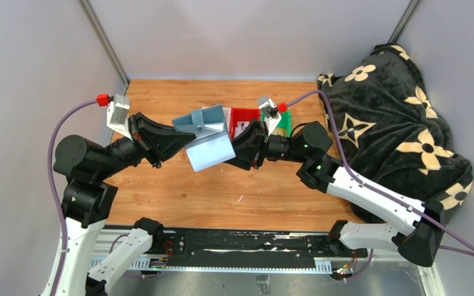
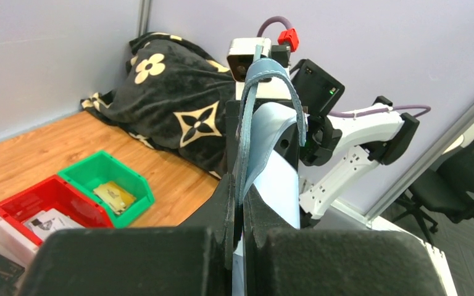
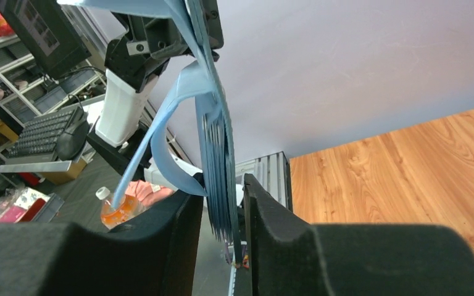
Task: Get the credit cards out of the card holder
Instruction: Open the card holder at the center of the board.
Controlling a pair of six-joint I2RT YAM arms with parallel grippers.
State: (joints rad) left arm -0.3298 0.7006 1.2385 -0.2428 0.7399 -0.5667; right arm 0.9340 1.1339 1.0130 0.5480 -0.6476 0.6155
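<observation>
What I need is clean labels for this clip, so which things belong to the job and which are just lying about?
Job:
- card holder, held aloft
- left fingers, shut on its flap
- right fingers, either side of its edge

Lying about:
- red bin
- green bin
- white bin
- flowered black blanket

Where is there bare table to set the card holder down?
Free: the bare wood between the card holder and the base rail, plus the back-left corner. Crowded: red bin and green bin at back centre; blanket fills the right.
</observation>
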